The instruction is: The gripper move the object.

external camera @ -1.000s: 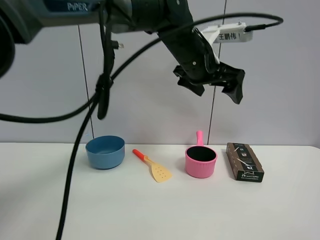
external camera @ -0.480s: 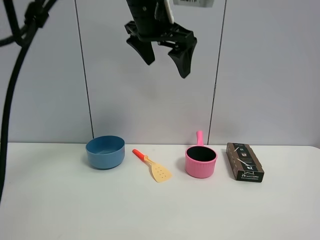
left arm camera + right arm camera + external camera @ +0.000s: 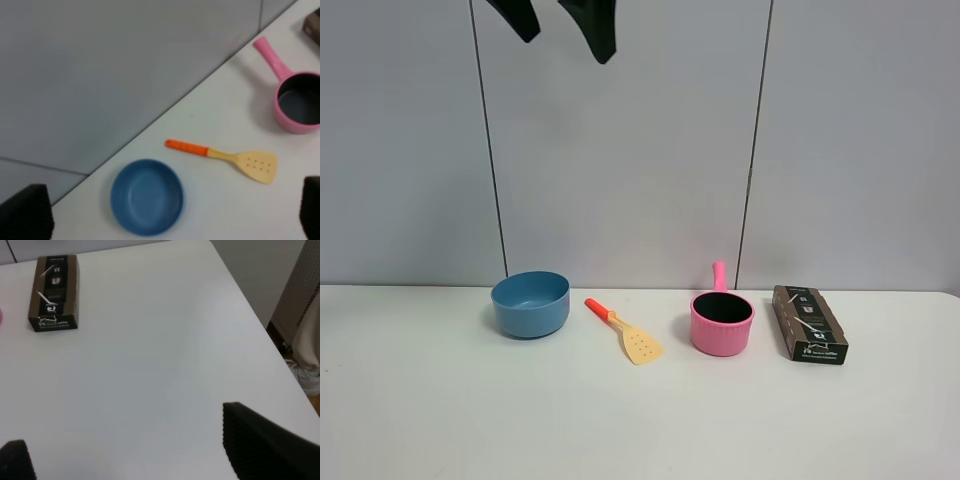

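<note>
While the left claw (image 3: 565, 22) hangs spread and empty at the frame's top left, the box (image 3: 809, 323) lies far lower right on the table (image 3: 640, 430), long axis running front to back. Bowl (image 3: 530, 303), spatula (image 3: 626, 332), pot (image 3: 721, 321) sit left of it; nothing blocks it. Right claw (image 3: 135, 455), fingers apart, looks nearer.

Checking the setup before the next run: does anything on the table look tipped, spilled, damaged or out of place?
Nothing stands out. The blue round bowl and pink handled pot stand upright and empty, the yellow spatula with orange handle lies flat between them, and the long dark brown cardboard box lies flat beside the pot, intact.
</note>
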`<state>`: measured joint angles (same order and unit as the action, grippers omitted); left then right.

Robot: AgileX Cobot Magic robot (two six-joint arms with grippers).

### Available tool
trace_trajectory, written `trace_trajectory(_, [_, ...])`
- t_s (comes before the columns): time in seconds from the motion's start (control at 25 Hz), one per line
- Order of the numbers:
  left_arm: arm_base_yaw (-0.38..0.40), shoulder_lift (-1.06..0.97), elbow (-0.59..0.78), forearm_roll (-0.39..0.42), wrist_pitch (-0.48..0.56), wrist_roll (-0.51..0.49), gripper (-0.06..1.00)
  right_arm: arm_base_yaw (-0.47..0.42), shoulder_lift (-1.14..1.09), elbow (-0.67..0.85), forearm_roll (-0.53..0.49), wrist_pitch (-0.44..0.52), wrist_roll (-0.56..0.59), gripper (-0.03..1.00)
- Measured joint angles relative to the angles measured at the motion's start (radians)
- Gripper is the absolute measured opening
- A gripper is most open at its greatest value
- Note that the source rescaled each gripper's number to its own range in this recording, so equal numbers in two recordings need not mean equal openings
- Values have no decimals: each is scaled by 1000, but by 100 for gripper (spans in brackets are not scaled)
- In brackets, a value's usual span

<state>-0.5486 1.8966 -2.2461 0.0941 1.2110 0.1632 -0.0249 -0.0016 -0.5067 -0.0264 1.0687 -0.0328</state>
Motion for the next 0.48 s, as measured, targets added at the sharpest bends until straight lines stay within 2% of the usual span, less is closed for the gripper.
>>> trace_trajectory(0.48, [225, -350, 414, -58, 4, -3, 100, 0, 0, 0, 0, 0, 0, 100])
